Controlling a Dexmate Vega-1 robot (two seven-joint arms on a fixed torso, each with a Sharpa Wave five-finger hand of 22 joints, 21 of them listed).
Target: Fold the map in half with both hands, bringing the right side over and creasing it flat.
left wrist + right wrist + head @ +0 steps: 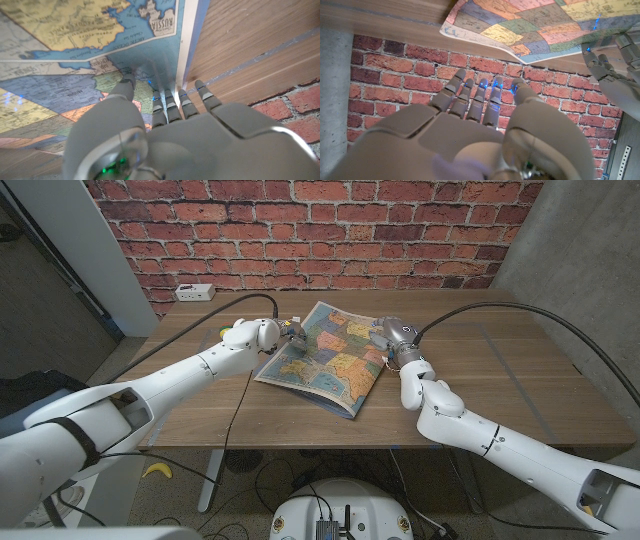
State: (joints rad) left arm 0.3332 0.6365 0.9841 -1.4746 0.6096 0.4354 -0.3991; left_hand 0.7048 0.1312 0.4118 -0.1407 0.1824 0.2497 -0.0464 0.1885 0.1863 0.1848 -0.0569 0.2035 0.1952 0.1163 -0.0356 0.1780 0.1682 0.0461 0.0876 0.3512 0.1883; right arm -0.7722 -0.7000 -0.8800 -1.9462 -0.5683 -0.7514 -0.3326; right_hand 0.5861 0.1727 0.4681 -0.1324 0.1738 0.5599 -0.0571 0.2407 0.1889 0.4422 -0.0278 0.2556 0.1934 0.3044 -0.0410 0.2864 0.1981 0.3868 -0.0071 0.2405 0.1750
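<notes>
Map (328, 350) multicoloured patchwork, blue seas; table (500, 380) brown wood; brick wall (320, 230) red.

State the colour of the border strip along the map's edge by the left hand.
White, framing the map; clearest in the left wrist view, beside the left hand.

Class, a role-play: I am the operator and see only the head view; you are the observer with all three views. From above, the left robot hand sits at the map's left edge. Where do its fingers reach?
Observer: In the left wrist view, the left robot hand has its fingers straight, reaching over the map beside its white border. It grips nothing.
Operator: And the right robot hand?
Observer: The right wrist view shows the right robot hand with its fingers spread and empty, apparently just short of the map's edge.
Operator: Does that edge lie flat?
Observer: It seems not. In that view the edge rises a little off the table.
</notes>
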